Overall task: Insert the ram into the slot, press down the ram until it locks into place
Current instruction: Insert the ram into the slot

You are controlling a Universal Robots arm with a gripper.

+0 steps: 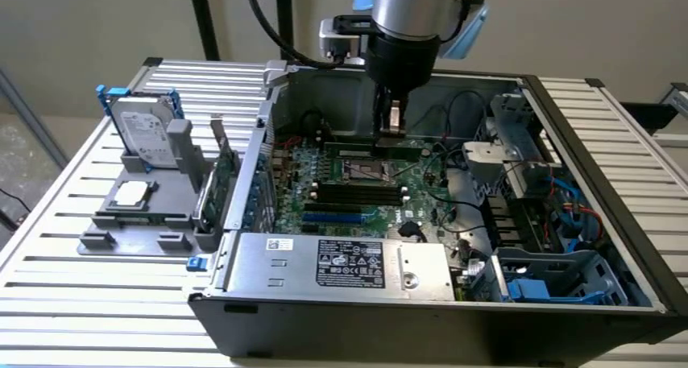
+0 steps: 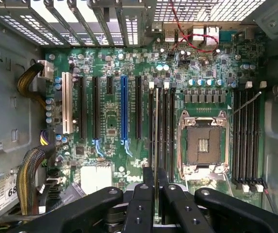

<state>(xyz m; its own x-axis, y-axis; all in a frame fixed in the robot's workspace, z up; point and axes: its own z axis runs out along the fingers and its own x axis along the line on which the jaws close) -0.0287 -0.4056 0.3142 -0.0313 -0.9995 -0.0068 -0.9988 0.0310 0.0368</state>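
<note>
The pincer is clamped on the ram, its inner fingers pinching the stick by its flat faces. In the wrist view the ram reads as a thin edge-on line running parallel with the black slot bank, which lies between the blue socket and the CPU socket. In the exterior view the ram hangs level under the pincer, low inside the open computer case. Whether its lower edge touches the slot I cannot tell. Done well, this step likely calls for holding the stick upright and parallel, centring it on one slot rather than on the gap between neighbours. It should then be pressed straight down evenly so both white end clips catch.
</note>
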